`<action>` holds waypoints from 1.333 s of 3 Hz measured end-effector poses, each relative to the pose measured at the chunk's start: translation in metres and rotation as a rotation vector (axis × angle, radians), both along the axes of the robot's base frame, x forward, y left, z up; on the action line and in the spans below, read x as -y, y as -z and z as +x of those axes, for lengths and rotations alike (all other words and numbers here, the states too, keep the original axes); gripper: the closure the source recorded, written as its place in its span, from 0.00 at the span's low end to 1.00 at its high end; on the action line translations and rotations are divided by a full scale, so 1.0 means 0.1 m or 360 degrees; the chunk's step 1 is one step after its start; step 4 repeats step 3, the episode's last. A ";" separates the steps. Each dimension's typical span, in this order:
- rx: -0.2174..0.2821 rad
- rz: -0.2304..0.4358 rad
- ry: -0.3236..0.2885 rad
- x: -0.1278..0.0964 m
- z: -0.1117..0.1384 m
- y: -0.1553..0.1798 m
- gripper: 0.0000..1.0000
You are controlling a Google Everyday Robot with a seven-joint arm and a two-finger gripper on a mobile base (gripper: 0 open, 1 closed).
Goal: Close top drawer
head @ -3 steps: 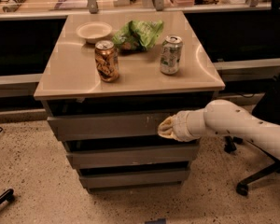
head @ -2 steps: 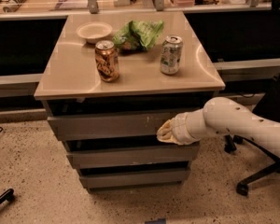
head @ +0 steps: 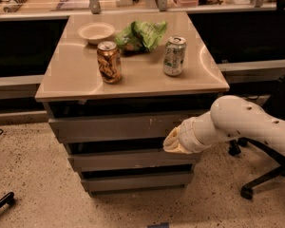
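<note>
Well, my hand (head: 174, 142) (shut) is drawn back from the stiff, handle-less top drawer (head: 109, 127) right of centre; push flat.

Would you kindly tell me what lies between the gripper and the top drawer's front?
Only open air, by the camera view: the gripper has drawn back from the top drawer front.

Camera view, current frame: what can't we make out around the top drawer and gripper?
All in the camera view.
Top drawer interior: only a dark strip under the tabletop; contents hidden.
Gripper, back from the top drawer's front, right end: exact gap to the panel unclear.
Office chair: cut off by the right edge.
</note>
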State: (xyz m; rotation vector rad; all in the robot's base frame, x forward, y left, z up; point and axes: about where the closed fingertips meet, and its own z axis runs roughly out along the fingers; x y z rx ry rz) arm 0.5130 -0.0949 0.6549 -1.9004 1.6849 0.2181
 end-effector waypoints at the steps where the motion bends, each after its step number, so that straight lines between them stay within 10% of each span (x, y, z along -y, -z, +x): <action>1: 0.0007 -0.0047 0.0009 0.07 0.02 0.07 1.00; 2: 0.0007 -0.0216 0.0034 0.36 0.07 0.13 1.00; 4: 0.0011 -0.0226 0.0031 0.38 0.07 0.14 0.81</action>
